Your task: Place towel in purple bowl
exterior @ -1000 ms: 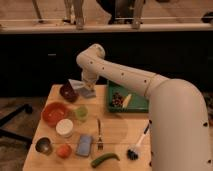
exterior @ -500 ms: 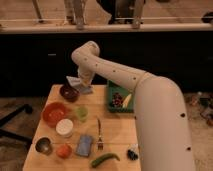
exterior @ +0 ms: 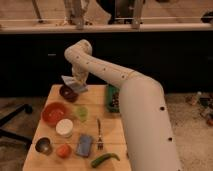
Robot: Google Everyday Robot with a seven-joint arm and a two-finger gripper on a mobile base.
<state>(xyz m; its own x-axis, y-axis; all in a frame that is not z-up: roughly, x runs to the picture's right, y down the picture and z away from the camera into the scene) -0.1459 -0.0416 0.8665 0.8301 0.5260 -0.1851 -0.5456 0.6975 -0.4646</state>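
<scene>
— What's sitting in the bowls?
— Two bowls: purple bowl (exterior: 68, 93) and orange bowl (exterior: 54, 113), both showing nothing inside.
— The towel (exterior: 73, 83)?
— Hanging from the hand (exterior: 78, 80), clamped on it, just over the purple bowl's far rim.

I see a wooden table (exterior: 108, 123) at lower left. On it: orange bowl (exterior: 54, 113), white cup (exterior: 64, 128), small green cup (exterior: 81, 113), metal cup (exterior: 43, 145), blue sponge (exterior: 84, 145), fork (exterior: 99, 136), green pepper (exterior: 104, 159), and a green tray (exterior: 111, 94) at the far edge.
</scene>
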